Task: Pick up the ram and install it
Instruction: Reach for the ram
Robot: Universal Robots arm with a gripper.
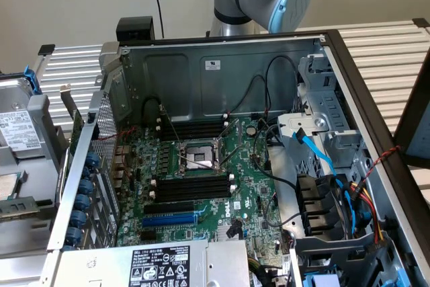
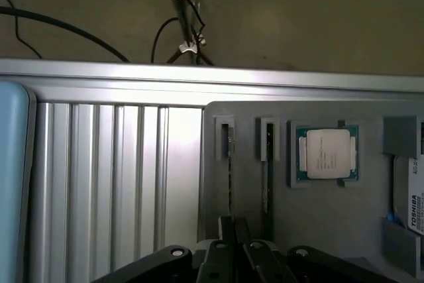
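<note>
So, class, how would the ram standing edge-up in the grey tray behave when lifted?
The ram is a thin board, so probably light and stiff, yet fragile if bent. Standing edge-up in the grey tray, it may tip once freed.

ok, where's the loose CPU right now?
Wrist view: the CPU sits in a square pocket of the grey tray, between two narrow slots and the Toshiba drive.

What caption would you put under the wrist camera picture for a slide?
Closed gripper near ram sticks standing in slots of a gray tray, alongside a processor chip.
</note>
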